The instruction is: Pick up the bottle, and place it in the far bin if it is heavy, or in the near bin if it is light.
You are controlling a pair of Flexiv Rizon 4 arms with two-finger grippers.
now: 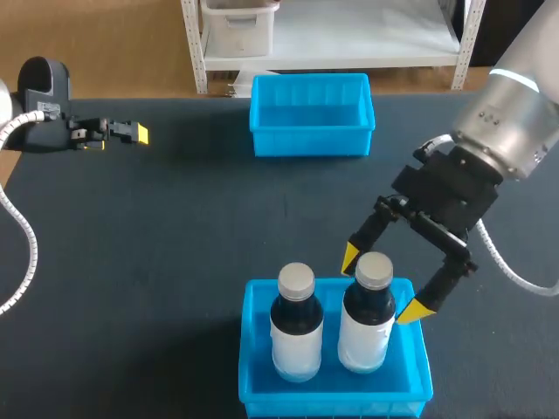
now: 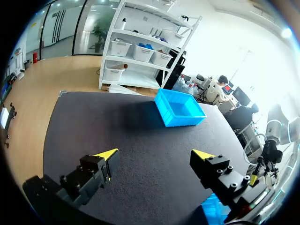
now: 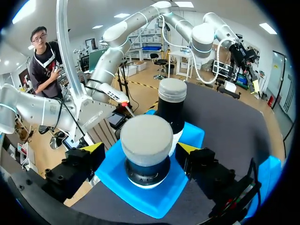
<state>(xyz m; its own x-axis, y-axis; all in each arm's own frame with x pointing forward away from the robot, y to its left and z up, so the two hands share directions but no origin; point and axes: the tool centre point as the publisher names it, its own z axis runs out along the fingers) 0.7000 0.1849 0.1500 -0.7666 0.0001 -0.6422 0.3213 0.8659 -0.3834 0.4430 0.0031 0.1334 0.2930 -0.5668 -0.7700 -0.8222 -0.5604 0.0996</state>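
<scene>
Right claw [image 1: 382, 283] hangs spread wide over the near blue plastic bin [image 1: 251, 367], one yellow tip on each side of the grey cap of a dark-necked, white-labelled plastic bottle [image 1: 365, 325]. That bottle stands upright in the right half of the near bin, directly under and between the fingers. A second bottle [image 1: 297, 330] of the same kind stands just beside it in the left half.

The head view gives the layout: both bottles side by side in the near bin, the far blue plastic bin [image 1: 310, 140] well apart across the dark worktop [image 1: 175, 236], and the left claw [image 1: 131, 133] out near the worktop's left edge. It sees that claw side-on, so its spread cannot be read there. The left wrist view shows the left claw [image 2: 156, 154] wide apart with only worktop between its tips and the far bin [image 2: 180, 110] ahead.

The right wrist view looks down on the cap [image 3: 146, 139] between the right claw [image 3: 140, 148] tips, with a gap showing on both sides — no finger seems to touch it. The second bottle [image 3: 171, 101] rises just beyond.

From this angle the cap hides most of the bottle's body. In the head view the near bin's front wall is cut off at the edge.
</scene>
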